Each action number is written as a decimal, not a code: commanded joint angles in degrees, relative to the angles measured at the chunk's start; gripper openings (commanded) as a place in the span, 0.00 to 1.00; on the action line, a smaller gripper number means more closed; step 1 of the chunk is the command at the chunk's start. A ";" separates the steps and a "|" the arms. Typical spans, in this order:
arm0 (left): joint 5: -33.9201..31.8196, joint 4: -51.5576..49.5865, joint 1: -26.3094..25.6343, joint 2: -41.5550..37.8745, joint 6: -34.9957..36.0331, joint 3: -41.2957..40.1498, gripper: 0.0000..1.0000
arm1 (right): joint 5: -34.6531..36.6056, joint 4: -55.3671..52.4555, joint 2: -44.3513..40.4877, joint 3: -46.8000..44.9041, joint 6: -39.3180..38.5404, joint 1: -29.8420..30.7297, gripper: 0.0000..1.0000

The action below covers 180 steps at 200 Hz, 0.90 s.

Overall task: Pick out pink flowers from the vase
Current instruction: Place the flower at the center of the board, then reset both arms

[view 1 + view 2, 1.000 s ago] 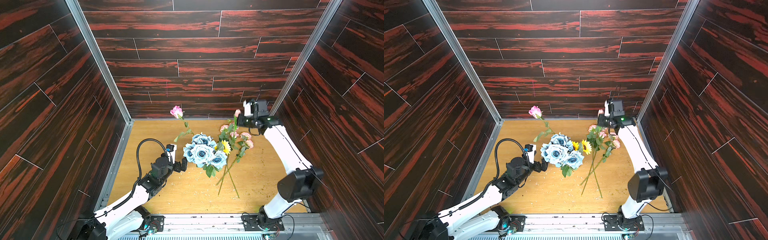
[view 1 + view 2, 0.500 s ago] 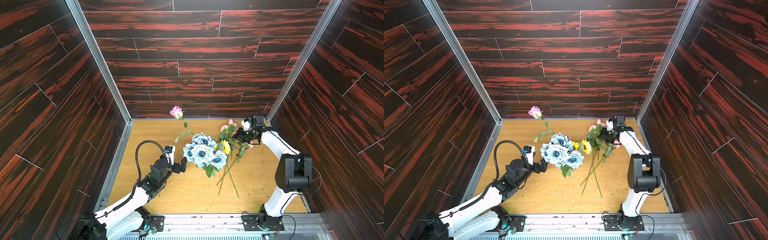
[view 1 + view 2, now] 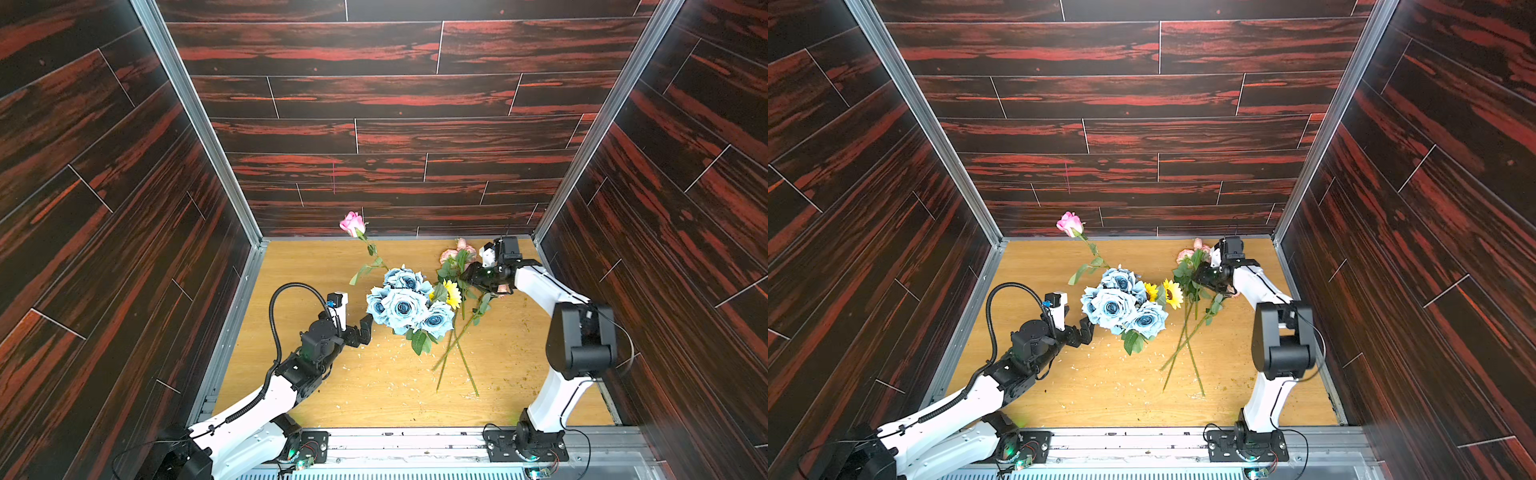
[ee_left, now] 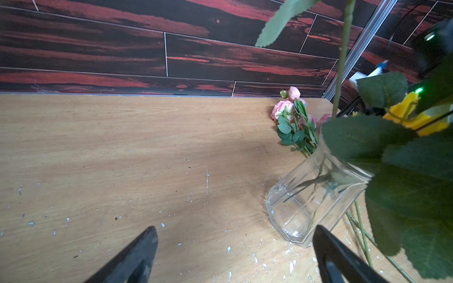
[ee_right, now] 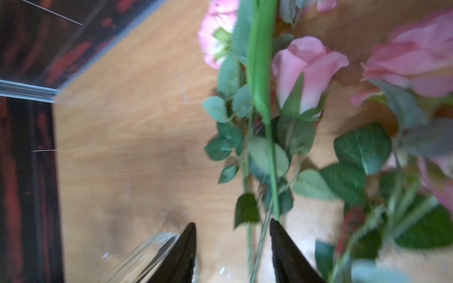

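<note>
A bright pink rose (image 3: pixel 352 223) (image 3: pixel 1070 223) stands tall on a stem rising from the bouquet. The clear glass vase (image 4: pixel 311 196) is hidden under the blooms in both top views. It sits just beside one finger of my open left gripper (image 4: pixel 235 235) (image 3: pixel 365 328). Pale pink flowers (image 3: pixel 457 253) (image 4: pixel 285 107) lie on the table at the back right. My right gripper (image 3: pixel 466 276) (image 5: pixel 232 226) is low over them, jaws apart. Thin green stems run loosely through the gap. A pink bud (image 5: pixel 306 71) lies ahead of it.
Light blue roses (image 3: pixel 405 305) and a yellow sunflower (image 3: pixel 452 293) fill the vase. Long green stems (image 3: pixel 457 357) trail across the wooden table (image 3: pixel 316 257) towards the front. Dark panelled walls enclose the table on three sides. White flecks litter the tabletop.
My right arm has come down from high at the back to the table with a pink stem, and its jaws have parted. The left arm has not moved.
</note>
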 commanded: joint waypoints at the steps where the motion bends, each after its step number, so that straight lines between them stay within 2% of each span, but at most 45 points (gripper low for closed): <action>1: -0.80 0.00 0.02 0.06 -1.23 -0.42 0.99 | 1.27 2.90 3.49 2.18 -0.30 1.17 0.48; 38: -2.47 -2.49 0.02 -2.44 -1.63 -1.23 0.99 | 5.32 0.94 7.52 7.81 -0.49 2.28 0.45; 56: -6.04 -6.01 0.05 -4.85 -1.88 -0.94 0.99 | 6.56 3.05 4.12 4.37 -0.35 3.67 0.47; 70: -12.35 -10.03 0.04 -6.56 -2.97 -0.02 1.00 | 10.82 6.47 -1.39 -1.63 -0.48 5.87 0.55; 97: -31.80 -14.79 0.30 -6.53 -7.24 1.32 1.00 | 15.14 12.60 -11.82 -13.69 -1.22 9.06 0.67; 112: -37.16 -14.31 1.42 -2.76 -9.18 2.55 1.00 | 16.66 14.58 -16.59 -19.35 -1.03 9.40 0.69; 135: -39.98 -15.99 2.18 7.72 -11.83 8.20 1.00 | 22.11 18.11 -24.67 -27.73 -1.33 9.41 0.72; 159: -46.67 -24.13 2.27 19.28 -14.54 18.94 1.00 | 30.34 20.75 -32.44 -33.46 -2.16 9.34 0.76; 180: -49.52 -30.08 2.47 25.93 -11.57 28.09 1.00 | 33.52 20.67 -35.07 -34.09 -4.53 9.34 0.77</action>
